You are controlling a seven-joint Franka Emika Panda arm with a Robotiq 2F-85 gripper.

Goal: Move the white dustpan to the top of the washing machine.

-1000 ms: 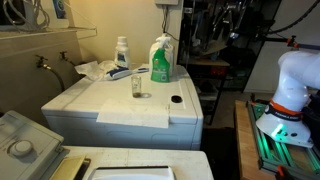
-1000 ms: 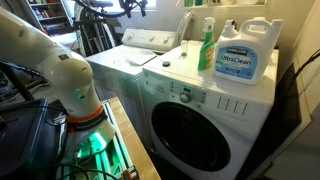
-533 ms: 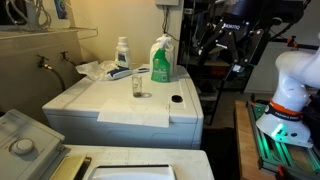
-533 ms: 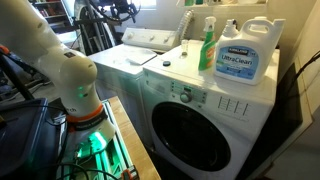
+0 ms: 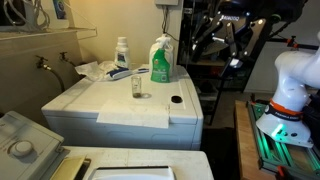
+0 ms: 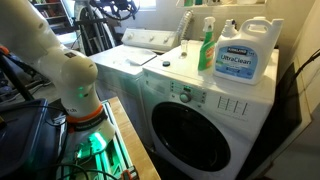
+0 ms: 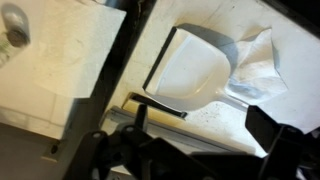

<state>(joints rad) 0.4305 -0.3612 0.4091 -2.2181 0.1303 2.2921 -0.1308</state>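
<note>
Viewing through the wrist camera: white dustpan point(image 7: 195, 70) lies flat on a white surface, ahead of the jaws and roughly centred on the gap between them. It touches neither finger. The pan's dark-edged lip faces the finger at the view's left side. Crumpled white cloth point(image 7: 255, 62) touches the pan on the side of the opposite finger.

Gripper point(image 7: 190, 150): jaws spread wide with nothing between them, hanging clear above the pan.

A dark bar point(image 7: 110, 85) crosses the surface beyond the finger on the lip side.

Washing machine point(image 6: 215, 115) appears in both exterior views, well apart from the jaws. Its top carries a green spray bottle point(image 6: 206, 45), a detergent jug point(image 6: 240, 55) and a small glass point(image 5: 137, 88).
</note>
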